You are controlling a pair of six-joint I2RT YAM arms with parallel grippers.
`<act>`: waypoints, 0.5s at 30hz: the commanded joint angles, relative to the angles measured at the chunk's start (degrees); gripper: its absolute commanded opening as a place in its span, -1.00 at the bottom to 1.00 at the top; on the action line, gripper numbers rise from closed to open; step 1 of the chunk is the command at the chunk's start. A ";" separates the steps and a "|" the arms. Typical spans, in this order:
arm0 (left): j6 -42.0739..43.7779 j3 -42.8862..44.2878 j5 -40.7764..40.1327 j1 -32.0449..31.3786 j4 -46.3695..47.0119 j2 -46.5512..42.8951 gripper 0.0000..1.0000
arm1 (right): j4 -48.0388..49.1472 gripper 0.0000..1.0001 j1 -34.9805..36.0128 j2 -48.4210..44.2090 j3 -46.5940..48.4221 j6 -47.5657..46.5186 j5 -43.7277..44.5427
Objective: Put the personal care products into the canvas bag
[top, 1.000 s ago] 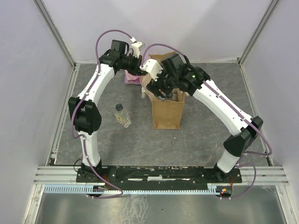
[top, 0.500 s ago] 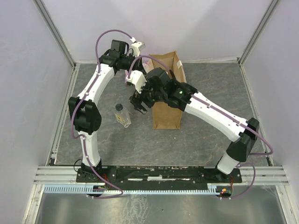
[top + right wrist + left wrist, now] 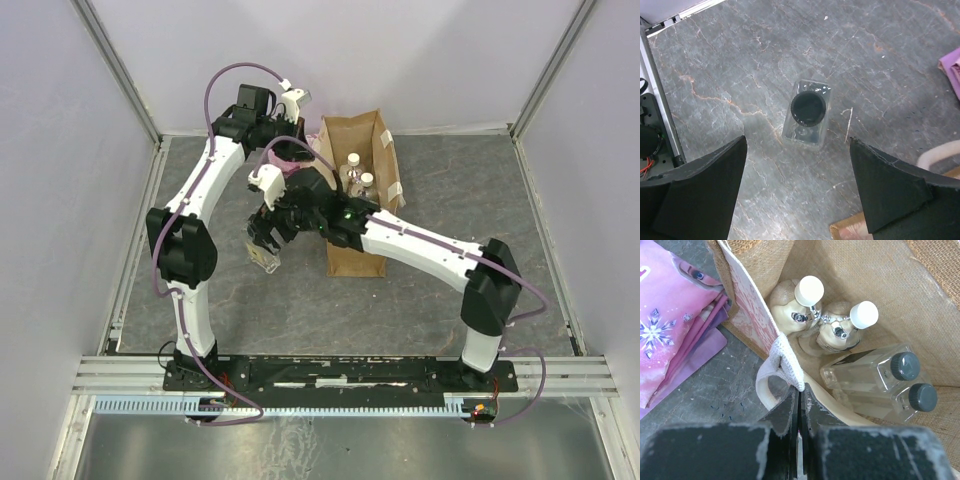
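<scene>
Clear bottle [image 3: 808, 114] below R hand [image 3: 797, 141].

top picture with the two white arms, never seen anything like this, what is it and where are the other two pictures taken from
Those are two robot arms bolted to the near edge of a grey table, seen by a camera above and behind them. The other two pictures come from small cameras on the wrists, each looking past its own gripper. The left gripper is shut on the edge of a brown bag, at its pale handle. Inside lie four bottles: two round with white caps, two square with dark caps. A pink packet lies beside the bag. The right gripper is open and hangs over a fifth bottle, square with a dark cap, standing on the table. It holds nothing.
</scene>
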 commanded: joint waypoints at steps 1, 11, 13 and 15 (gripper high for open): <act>2.00 3.27 2.21 0.05 0.49 0.40 -0.95 | 5.40 0.82 0.66 3.28 2.27 1.75 0.34; 2.13 3.95 2.94 0.06 0.50 0.09 -0.95 | 7.46 0.83 0.66 10.52 4.45 1.77 -0.58; 2.13 4.13 3.02 0.08 0.50 0.15 -0.95 | 7.71 0.83 0.66 11.90 5.12 1.32 -0.67; 2.18 4.20 2.87 0.14 0.49 0.09 -0.95 | 8.00 0.83 0.66 13.41 5.95 1.16 -0.72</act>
